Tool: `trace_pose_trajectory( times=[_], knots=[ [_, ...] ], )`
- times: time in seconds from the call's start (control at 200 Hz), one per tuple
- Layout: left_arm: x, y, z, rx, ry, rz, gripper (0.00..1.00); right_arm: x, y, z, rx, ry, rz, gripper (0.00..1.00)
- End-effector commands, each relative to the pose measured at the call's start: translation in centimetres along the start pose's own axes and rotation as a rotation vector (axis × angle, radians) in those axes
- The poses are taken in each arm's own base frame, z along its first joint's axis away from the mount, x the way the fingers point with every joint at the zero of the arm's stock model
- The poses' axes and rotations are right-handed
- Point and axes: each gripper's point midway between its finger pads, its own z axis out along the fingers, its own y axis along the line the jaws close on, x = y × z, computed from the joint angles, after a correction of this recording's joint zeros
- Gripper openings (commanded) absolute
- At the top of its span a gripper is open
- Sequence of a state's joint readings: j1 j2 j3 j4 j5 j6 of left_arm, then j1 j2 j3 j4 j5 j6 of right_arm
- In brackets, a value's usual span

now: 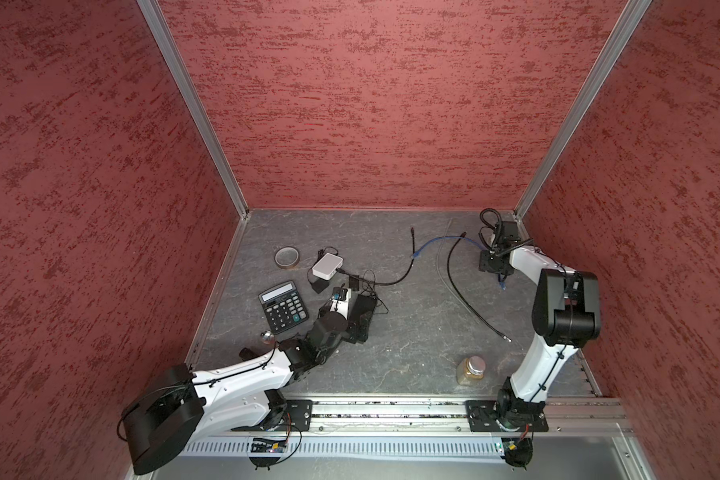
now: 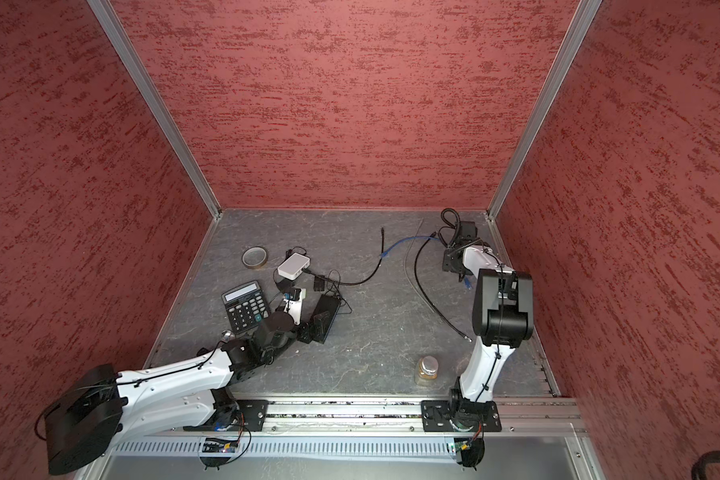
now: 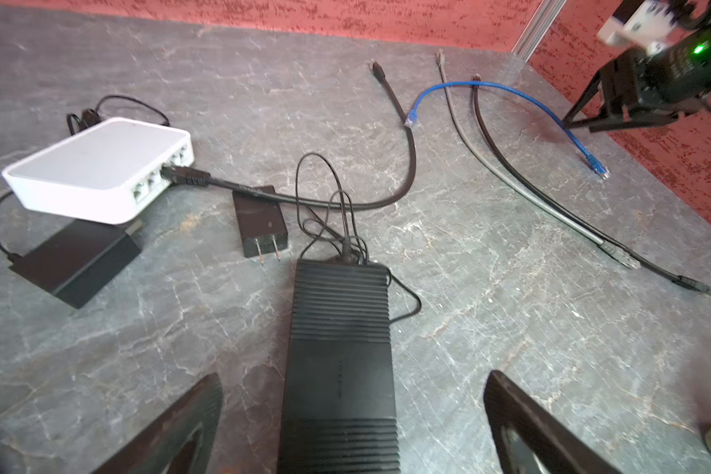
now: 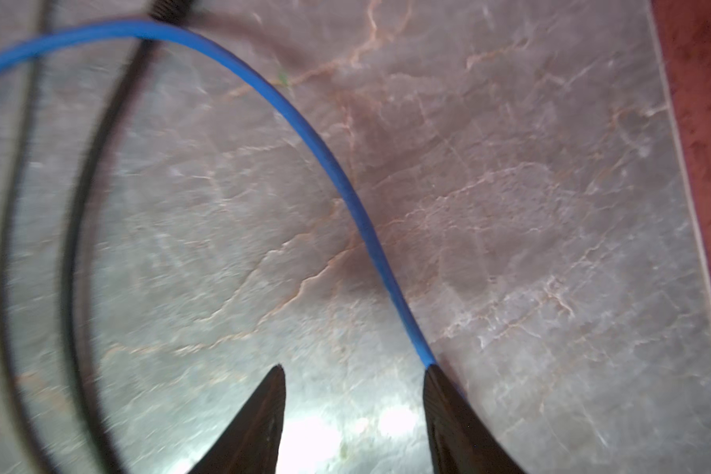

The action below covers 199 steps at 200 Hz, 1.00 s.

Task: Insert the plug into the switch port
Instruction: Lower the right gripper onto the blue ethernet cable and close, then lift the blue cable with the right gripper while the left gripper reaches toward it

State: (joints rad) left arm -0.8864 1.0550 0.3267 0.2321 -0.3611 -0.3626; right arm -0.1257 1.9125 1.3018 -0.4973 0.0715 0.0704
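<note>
Blue cable plug is lying on the grey veined tabletop by the red textured wall, just beside the right gripper, fingers parted; the white plastic switch is sitting well apart across open floor, the left gripper spreading wide around a black ribbed box

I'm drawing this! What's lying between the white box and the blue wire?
A thick black cable: plugged into the white switch, it curves over beside the blue cable. Both top views show it.
</note>
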Motion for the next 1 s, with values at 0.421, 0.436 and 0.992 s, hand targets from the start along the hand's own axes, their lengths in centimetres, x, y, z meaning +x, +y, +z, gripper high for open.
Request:
trace_pose_trajectory(
  times=[0.421,0.436,0.992],
  knots=[
    [-2.4,0.5,0.1,-0.008,-0.133,-0.02,0.99,-3.7,-1.8,3.1,0.019,-0.02,0.013,0.48],
    [-2.5,0.4,0.1,-0.005,-0.133,-0.02,1.0,-3.7,-1.8,3.2,0.017,-0.021,0.011,0.47],
    [-2.4,-1.1,0.4,0.055,-0.1,0.0,1.0,-3.7,0.3,0.2,-0.131,-0.087,0.066,0.03]
  ],
)
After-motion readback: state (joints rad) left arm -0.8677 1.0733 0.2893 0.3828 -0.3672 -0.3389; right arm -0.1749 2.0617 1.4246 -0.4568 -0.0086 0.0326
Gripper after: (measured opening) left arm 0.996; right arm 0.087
